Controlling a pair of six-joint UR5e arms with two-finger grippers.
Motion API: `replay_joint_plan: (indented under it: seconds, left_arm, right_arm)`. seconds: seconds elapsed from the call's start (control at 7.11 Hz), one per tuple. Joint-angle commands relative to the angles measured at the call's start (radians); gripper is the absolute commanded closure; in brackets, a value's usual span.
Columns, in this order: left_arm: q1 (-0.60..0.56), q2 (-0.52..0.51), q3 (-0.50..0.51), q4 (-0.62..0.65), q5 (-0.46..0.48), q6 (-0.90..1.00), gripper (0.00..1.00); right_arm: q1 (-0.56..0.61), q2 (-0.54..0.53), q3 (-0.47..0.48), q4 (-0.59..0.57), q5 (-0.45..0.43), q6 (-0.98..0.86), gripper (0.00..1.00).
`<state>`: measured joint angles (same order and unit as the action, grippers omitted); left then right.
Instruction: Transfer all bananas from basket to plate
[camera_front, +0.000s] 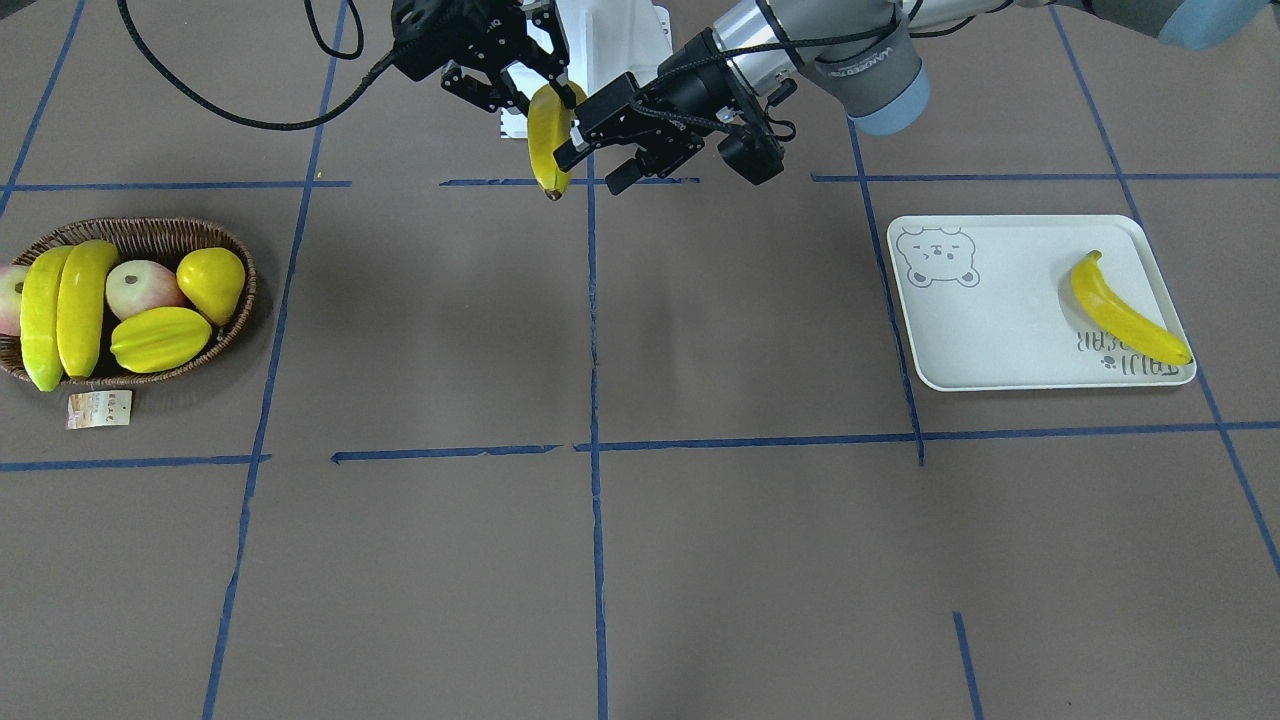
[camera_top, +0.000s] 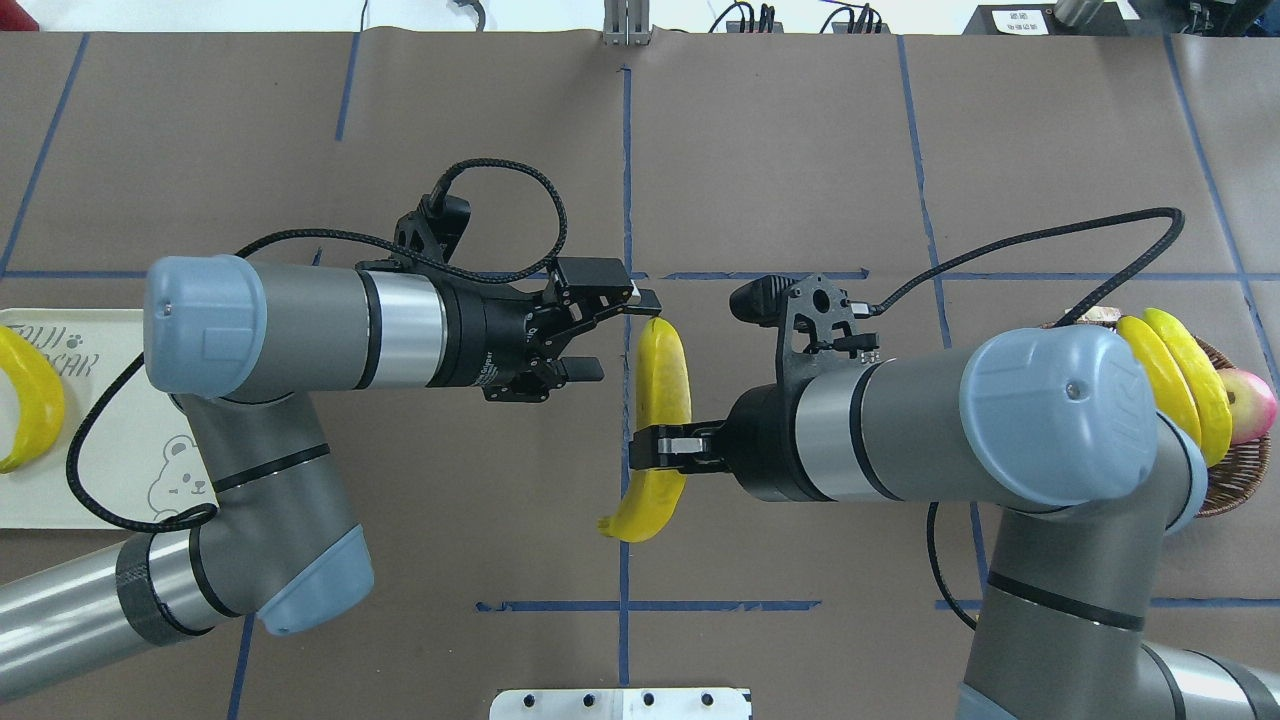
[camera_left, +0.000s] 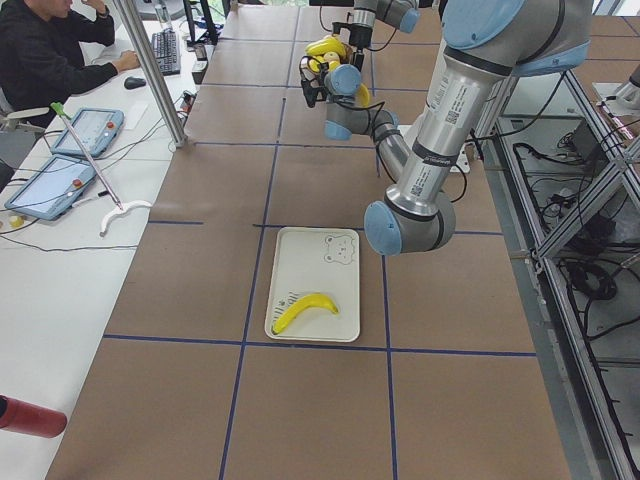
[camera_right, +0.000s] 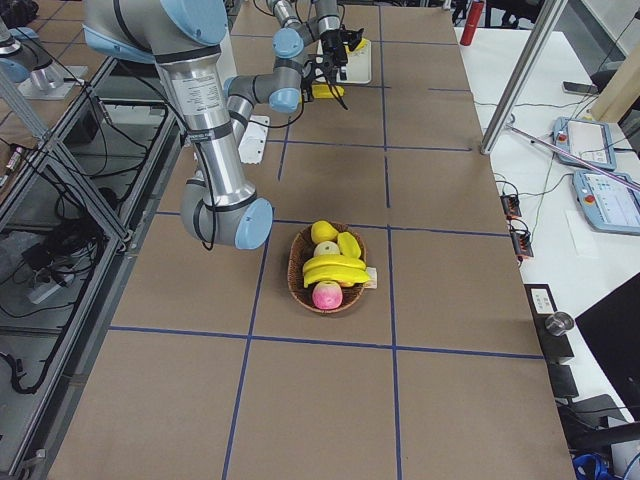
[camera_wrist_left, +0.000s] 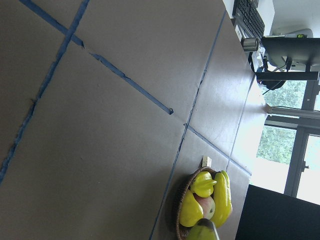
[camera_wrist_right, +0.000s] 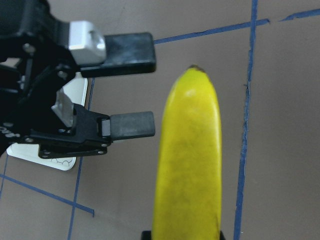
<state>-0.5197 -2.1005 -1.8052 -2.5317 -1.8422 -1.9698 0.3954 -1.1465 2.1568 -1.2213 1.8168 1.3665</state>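
The right tool (camera_top: 660, 448) is clamped across the middle of a long, curved, glossy yellow banana (camera_top: 664, 375), held above the brown desk (camera_front: 750, 560). Facing it, the left tool (camera_top: 613, 334) has its jaws spread wide just beside that banana's tip, apart from it. Well away on the right tool's side, the oval dark-brown wicker basket (camera_front: 150, 228) holds two more bananas (camera_front: 62, 305). Well away on the left tool's side, the flat white bear-print plate (camera_front: 1000, 330) carries one banana (camera_front: 1125, 315).
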Motion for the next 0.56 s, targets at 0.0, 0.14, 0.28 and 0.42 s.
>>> replay_joint_plan:
  seconds: [0.0, 0.14, 0.28, 0.42]
  left_arm:
    - [0.05, -0.004, 0.007, 0.001, 0.008, 0.0, 0.04]
    - [0.064, -0.006, 0.007, 0.001, 0.008, 0.0, 0.07]
    - [0.07, -0.003, 0.006, -0.001, 0.006, 0.002, 0.12]
    - [0.07, -0.003, 0.003, -0.004, 0.006, 0.002, 0.26]
  right_arm:
    - [-0.01, 0.017, -0.009, 0.002, -0.004, 0.0, 1.0]
    - [-0.009, 0.017, -0.009, 0.002, -0.005, 0.0, 1.0]
    - [-0.009, 0.019, -0.009, 0.002, -0.005, 0.0, 1.0]
    - [-0.009, 0.019, -0.009, 0.002, -0.011, 0.0, 1.0]
